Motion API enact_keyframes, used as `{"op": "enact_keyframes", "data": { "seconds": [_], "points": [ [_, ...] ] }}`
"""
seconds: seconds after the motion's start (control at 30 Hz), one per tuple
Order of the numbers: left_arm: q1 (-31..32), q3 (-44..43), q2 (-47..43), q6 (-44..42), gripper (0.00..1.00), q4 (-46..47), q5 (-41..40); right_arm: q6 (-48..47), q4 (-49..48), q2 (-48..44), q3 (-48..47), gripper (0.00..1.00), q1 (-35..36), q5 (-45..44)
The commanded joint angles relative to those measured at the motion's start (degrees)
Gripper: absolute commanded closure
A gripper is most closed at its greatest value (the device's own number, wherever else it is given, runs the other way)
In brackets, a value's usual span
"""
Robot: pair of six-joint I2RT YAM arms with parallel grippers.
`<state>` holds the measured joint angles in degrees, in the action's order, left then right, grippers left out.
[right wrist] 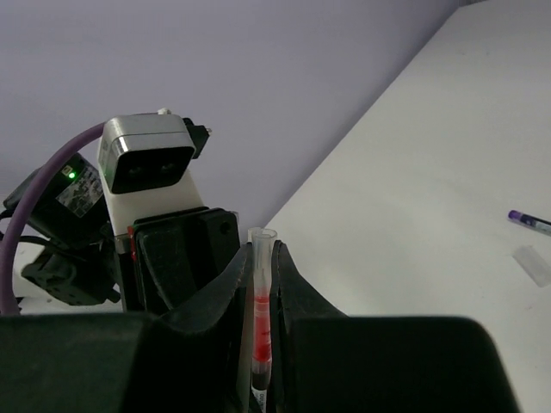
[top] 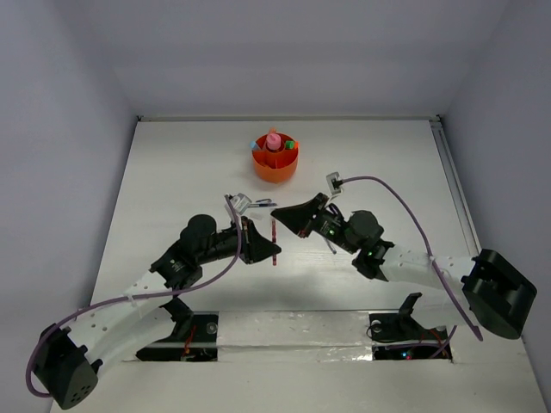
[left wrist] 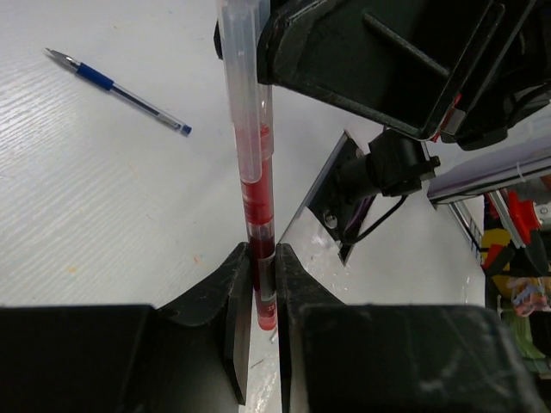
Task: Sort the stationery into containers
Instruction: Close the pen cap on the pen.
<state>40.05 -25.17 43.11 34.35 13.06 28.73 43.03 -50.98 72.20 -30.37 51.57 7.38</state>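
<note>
Red-inked and clear-barrelled, the pen in hand, pinched by both grippers at once over the white table, between the two arms and well short of the orange cup at the far middle. Left gripper narrow, clamped on the pen's lower, darker end; right gripper narrow too, clamped on the same barrel, the open clear end poking out past its fingertips. Reads as a handover, so treat it as one: choose the side to hold on, open only the other, and open it slowly enough to catch any tipping or sliding of the pen. Avoid drawing the arms apart with both clamped, for fear of bending the thin barrel or dragging it through the pads. Once free, back the empty gripper straight off along the pen's line, minding the other wrist close by. Then carry the pen over the cup, with a pink piece and a few small coloured bits inside, pick a compartment with room, bring the pen near upright above it, lower, and only then let go. Leave for later the blue pen lying flat on the table nearby
</note>
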Motion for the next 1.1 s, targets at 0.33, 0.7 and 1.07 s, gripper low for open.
{"op": "enact_keyframes", "data": {
  "seconds": [0.33,0.7,1.07],
  "points": [
    [-1.64,-13.68,-6.9,-3.85,1.0,17.35,-7.64,5.4,6.77,1.28,10.77,1.0,8.28,14.43],
    [-1.64,0.73,-9.89,1.07,1.0,20.42,-5.18,-1.18,22.05,-13.38,5.85,0.4,6.71,8.36],
    [-1.64,3.64,-7.17,1.25,1.0,23.94,-1.4,-9.17,35.77,-20.96,-3.88,0.27,-1.72,15.97]
  ]
}}
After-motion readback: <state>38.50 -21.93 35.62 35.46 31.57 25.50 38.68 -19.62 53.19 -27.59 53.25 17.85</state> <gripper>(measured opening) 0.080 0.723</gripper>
